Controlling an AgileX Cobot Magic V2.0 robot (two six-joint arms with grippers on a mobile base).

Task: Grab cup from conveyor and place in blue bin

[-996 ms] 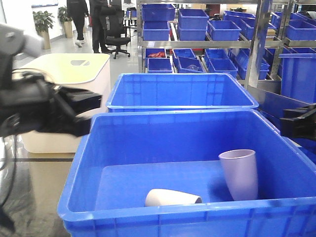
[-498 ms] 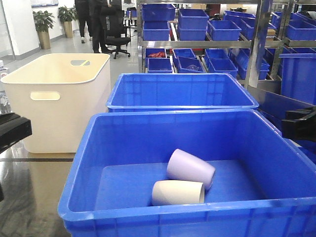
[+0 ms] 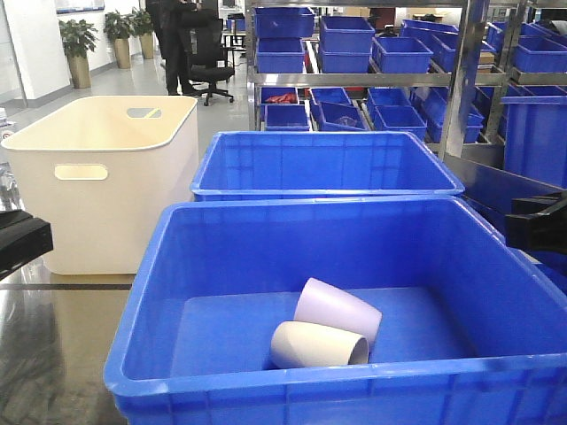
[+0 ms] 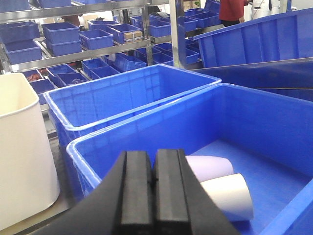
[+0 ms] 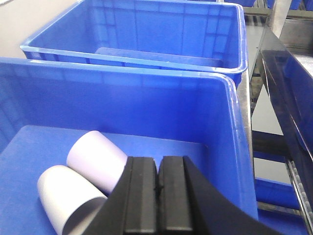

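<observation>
The blue bin (image 3: pixel 292 376) stands right in front of me. Two cups lie on their sides on its floor, touching: a lilac cup (image 3: pixel 341 310) and a cream-white cup (image 3: pixel 314 345). The conveyor is partly in view. My left gripper (image 4: pixel 151 164) is shut and empty, held to the left of the bin, with the lilac cup (image 4: pixel 210 165) and the white cup (image 4: pixel 230 196) beyond it. My right gripper (image 5: pixel 157 171) is shut and empty above the bin's (image 5: pixel 122 68) right side, beside the lilac cup (image 5: pixel 95 159) and the white cup (image 5: pixel 63 196). Only black parts of both arms show at the front view's edges.
A second blue bin (image 3: pixel 323 164) stands directly behind the first. A cream tub with handle slots (image 3: pixel 106 177) is at the left. Steel shelves with several small blue bins (image 3: pixel 354 53) fill the back. People and an office chair (image 3: pixel 208 53) are at the far left.
My left arm has drawn back to the left, to the edge of the front view. The lilac cup has tipped from upright at the bin's right onto its side against the white cup.
</observation>
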